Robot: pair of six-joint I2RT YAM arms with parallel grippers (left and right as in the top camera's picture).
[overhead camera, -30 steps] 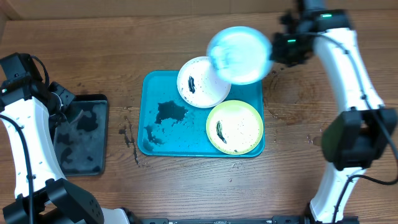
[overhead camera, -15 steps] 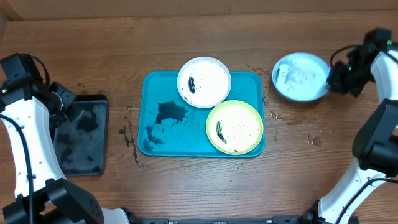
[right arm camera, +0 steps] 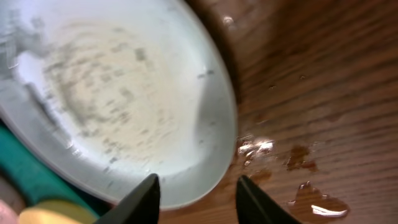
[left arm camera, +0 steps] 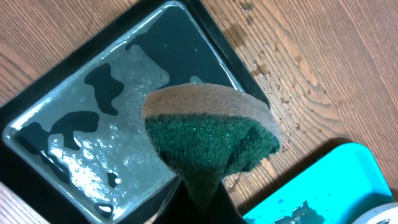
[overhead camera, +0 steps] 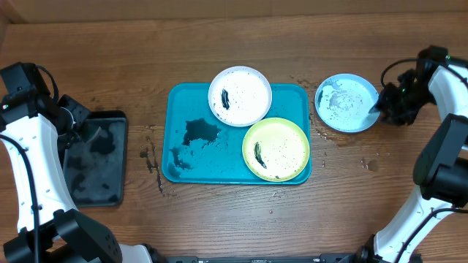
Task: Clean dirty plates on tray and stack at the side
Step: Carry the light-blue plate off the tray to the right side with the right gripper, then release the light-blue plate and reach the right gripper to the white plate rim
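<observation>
the wooden table point(overhead camera: 219, 226) carried the turquoise tray point(overhead camera: 219, 164) and, well to its left, a wet black tray point(overhead camera: 95, 168). 2 plates sat on the turquoise tray, each with a dark smear: the white plate point(overhead camera: 240, 96) lapped over the far rim and the yellow-green plate point(overhead camera: 276, 149) filled the near right corner, while the light blue plate point(overhead camera: 346, 103) lay flat on the table just right of the tray, apart from it. the right claw point(right arm camera: 196, 193) was released, its fingers spread to either side of that plate's rim, and the left claw point(left arm camera: 199, 186) was clenched on a green-and-brown sponge point(left arm camera: 211, 134) above the black tray.
</observation>
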